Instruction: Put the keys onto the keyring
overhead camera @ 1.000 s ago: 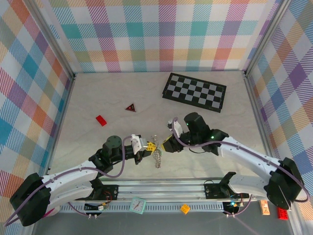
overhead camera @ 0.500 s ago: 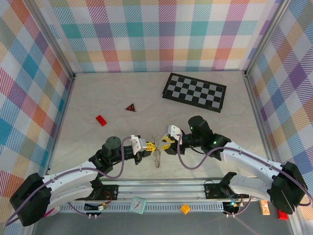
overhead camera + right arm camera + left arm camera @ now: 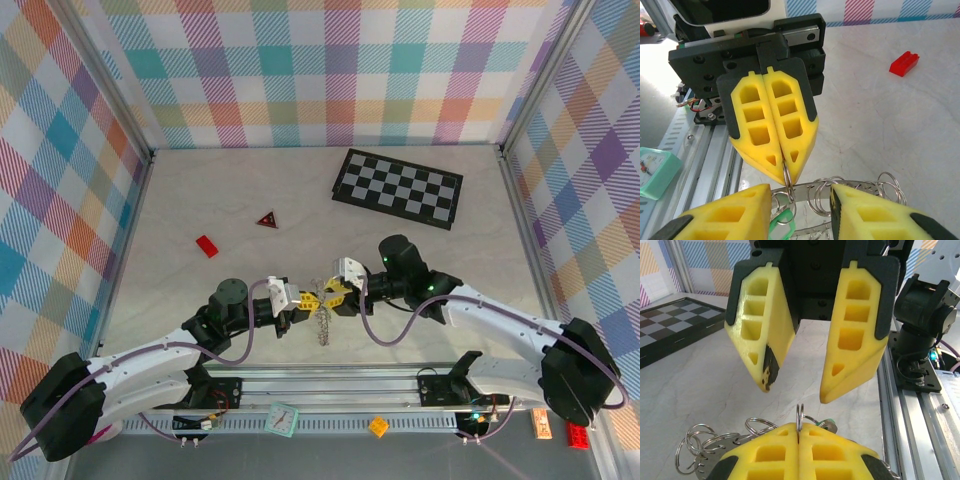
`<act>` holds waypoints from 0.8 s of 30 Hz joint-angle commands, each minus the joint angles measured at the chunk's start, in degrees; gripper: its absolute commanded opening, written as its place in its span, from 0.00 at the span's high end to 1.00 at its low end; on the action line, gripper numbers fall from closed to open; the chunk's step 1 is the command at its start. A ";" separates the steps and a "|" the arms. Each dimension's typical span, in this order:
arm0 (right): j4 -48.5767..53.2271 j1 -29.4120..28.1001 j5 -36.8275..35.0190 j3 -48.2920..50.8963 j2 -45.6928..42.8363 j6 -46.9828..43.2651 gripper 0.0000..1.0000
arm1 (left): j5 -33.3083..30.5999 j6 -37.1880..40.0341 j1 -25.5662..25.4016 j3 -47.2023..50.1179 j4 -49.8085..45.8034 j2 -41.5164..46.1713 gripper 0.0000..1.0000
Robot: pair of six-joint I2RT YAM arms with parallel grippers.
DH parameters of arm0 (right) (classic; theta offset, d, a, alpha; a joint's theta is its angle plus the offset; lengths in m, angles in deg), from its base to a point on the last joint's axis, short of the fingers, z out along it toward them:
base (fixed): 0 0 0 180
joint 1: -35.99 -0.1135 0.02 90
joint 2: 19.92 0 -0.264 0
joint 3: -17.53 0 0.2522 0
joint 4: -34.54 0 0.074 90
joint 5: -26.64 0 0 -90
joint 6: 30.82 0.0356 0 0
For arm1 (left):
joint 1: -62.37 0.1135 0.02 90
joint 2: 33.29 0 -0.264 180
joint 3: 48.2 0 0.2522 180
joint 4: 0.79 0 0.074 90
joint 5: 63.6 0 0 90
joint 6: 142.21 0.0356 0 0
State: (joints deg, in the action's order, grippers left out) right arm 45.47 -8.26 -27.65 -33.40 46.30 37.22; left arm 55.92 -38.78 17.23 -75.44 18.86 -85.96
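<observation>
My left gripper (image 3: 303, 300) is shut on a thin split ring (image 3: 799, 416) that stands edge-up from its yellow fingertips (image 3: 785, 167). From that ring hangs a key with a green tag (image 3: 781, 221), its silver end (image 3: 829, 425) peeking out beside the fingers. The keyring (image 3: 860, 187), a flat grey band carrying several small wire rings, hangs just behind and below, and looks like a dangling cluster (image 3: 322, 322) from above. My right gripper (image 3: 335, 292) faces the left one, open, with its fingers (image 3: 730, 215) on either side of the held ring and touching nothing. Seen from the left wrist, the right gripper (image 3: 794, 392) hovers just above the ring.
A chessboard (image 3: 398, 188) lies at the back right, with a red triangle (image 3: 267, 219) and a red brick (image 3: 207, 245) at mid-left. The metal rail (image 3: 330, 385) runs along the near edge. A teal clock (image 3: 283, 418) sits below the rail.
My right gripper has moved left, closing in on the left gripper until its open fingers straddle the held ring. The left gripper has stayed shut and almost still.
</observation>
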 commanded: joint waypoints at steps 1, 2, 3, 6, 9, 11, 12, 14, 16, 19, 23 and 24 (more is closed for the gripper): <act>-0.27 0.22 3.14 -1.09 1.21 -1.34 0.67 | 2.03 -0.40 -0.60 -0.94 4.43 -0.09 1.00; -0.16 0.22 3.36 -1.16 1.57 -1.34 0.67 | 2.04 -0.44 -0.59 -0.94 4.47 -0.09 1.00; -0.07 0.22 3.62 -1.34 1.95 -1.34 0.68 | 2.03 -0.44 -0.64 -0.94 4.52 -0.07 1.00; -0.36 0.14 4.51 -1.55 2.88 -1.08 0.70 | 2.12 -0.58 -0.58 -0.94 4.64 0.02 1.00; -0.57 0.13 5.18 -2.13 3.73 -0.81 0.73 | 2.41 -0.86 -0.63 -1.03 5.05 -0.27 1.00; -1.05 0.13 5.64 -2.43 4.20 -0.56 0.76 | 2.65 -1.18 -0.57 -1.03 5.49 -0.46 1.00; -1.27 0.09 5.91 -2.49 4.42 -0.38 0.78 | 2.75 -1.19 -0.63 -1.03 5.62 -0.53 1.00; -1.09 -0.04 6.36 -2.95 4.92 -0.44 0.82 | 2.74 -1.28 -0.61 -1.03 6.03 -0.62 1.00; -0.51 -0.04 6.66 -3.54 5.23 -0.80 0.89 | 2.74 -1.38 -0.64 -1.11 6.13 -0.76 1.00; 0.96 0.00 6.41 -4.17 4.86 -1.46 1.00 | 1.75 -1.56 -0.60 -1.27 5.45 -0.60 1.00; 7.87 -0.61 2.52 -6.72 3.84 -4.36 1.00 | -1.15 -0.38 -0.64 -2.65 -1.06 1.05 0.76; 10.99 -0.94 0.91 -7.97 3.75 -5.80 1.00 | -1.48 0.25 -0.59 -3.31 -3.23 1.44 0.74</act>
State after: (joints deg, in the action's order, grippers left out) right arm 51.14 -8.52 -25.07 -37.44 50.93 35.45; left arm 55.22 -39.91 17.23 -76.03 18.95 -86.11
